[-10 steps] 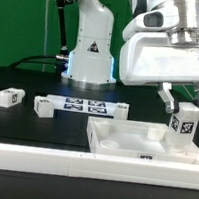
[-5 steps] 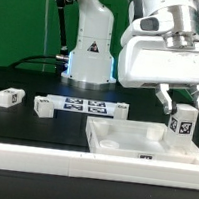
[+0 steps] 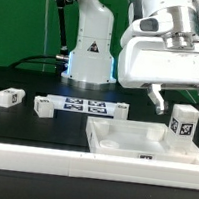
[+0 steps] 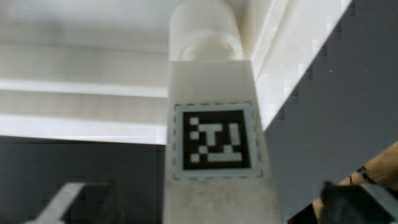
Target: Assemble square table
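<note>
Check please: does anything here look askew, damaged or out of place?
Nothing stands out. The leg stands upright in a corner of the table top, at the exterior view's right; the open gripper flanks it without touching.

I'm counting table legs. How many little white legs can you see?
4 legs: two lying at the exterior view's left, one beside the marker board, one upright on the tabletop.

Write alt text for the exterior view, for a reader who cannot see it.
The open gripper hangs over a tagged white leg standing upright in a corner of the square tabletop, on the exterior view's right, fingers spread to either side. Three more legs lie on the black table beside the marker board.
</note>
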Controlling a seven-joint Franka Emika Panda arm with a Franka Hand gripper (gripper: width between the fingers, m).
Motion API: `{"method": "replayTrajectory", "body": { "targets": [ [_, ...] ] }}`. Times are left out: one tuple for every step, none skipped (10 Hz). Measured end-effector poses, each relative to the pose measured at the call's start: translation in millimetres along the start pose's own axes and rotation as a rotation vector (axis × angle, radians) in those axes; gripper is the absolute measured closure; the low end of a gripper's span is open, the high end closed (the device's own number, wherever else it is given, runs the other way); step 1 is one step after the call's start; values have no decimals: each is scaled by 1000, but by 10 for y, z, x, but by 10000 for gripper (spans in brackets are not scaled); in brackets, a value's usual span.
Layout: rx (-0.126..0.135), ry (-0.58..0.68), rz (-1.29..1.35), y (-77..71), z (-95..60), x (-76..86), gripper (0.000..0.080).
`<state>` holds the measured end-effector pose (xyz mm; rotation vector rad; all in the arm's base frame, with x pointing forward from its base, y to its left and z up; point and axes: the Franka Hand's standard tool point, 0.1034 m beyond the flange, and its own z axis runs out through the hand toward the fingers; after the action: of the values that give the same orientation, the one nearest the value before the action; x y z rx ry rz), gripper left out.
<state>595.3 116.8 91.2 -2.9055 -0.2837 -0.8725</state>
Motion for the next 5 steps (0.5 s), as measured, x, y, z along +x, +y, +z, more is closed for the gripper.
{"method": "replayTrajectory", "body": {
  "targets": [
    [0, 0, 0, 0, 1, -1, 182],
    [0, 0, 0, 0, 2, -2, 156],
    [0, -3, 0, 3, -1, -2, 156],
    [1, -14, 0, 16, -29, 25, 151],
    [1, -19, -1, 31, -81, 88, 150]
  ]
}}
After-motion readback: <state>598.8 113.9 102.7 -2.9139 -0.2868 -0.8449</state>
